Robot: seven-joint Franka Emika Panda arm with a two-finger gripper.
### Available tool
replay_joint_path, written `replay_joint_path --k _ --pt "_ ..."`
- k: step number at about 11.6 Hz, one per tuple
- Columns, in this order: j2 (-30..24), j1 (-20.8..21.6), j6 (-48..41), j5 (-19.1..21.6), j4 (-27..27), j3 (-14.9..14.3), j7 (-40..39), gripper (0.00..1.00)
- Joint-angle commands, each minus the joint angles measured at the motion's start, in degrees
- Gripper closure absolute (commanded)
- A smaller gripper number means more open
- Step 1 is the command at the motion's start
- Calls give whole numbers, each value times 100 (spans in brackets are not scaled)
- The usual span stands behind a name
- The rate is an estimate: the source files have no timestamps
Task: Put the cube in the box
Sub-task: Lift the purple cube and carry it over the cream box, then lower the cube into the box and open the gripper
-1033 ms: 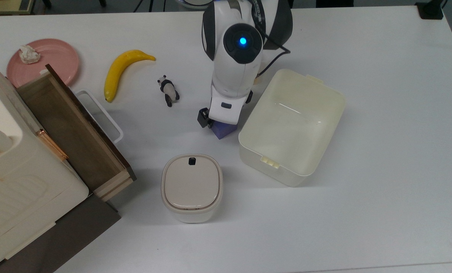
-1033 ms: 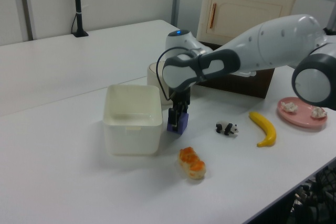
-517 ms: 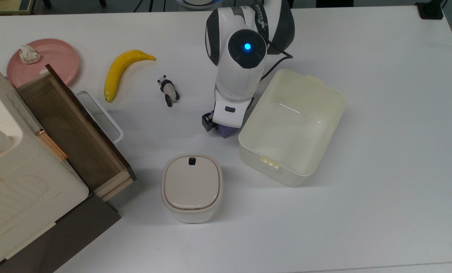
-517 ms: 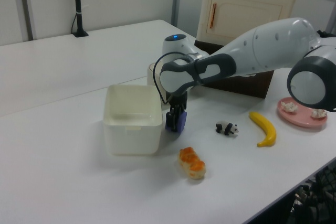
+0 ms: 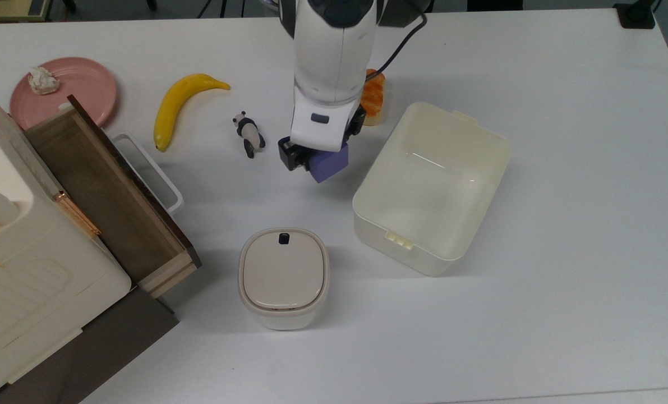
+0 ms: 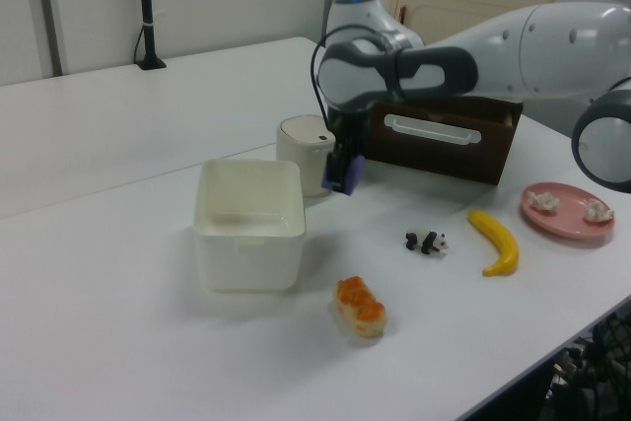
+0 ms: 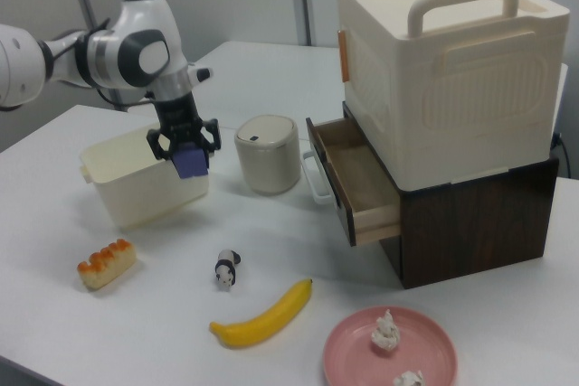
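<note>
Matte purple cube (image 5: 329,163) in gripper (image 5: 318,150)

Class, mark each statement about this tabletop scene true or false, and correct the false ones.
1. The end effector holds the cube clear of the table. True.
2. The cube is already inside the box. False: it hangs outside the box, toward the top view's left of it.
3. The wooden drawer stands open. True.
4. The banana lies on the pink plate. False: it lies on the table beside the plate.
5. The panda figure stands between the banana and the arm in the top view. True.
6. The lidded container has its lid off. False: the lid is on.
</note>
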Motion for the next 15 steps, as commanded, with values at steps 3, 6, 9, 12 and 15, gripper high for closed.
replay_joint_path --k 3,6,9,12,15 --pt "115 494 -132 428 828 32 1313 64" --pt "448 846 279 393 935 41 1725 56" --pt "784 1092 510 104 926 41 2060 0" --pt "653 1050 440 85 935 41 2342 0" --pt "214 691 134 16 874 41 2342 0"
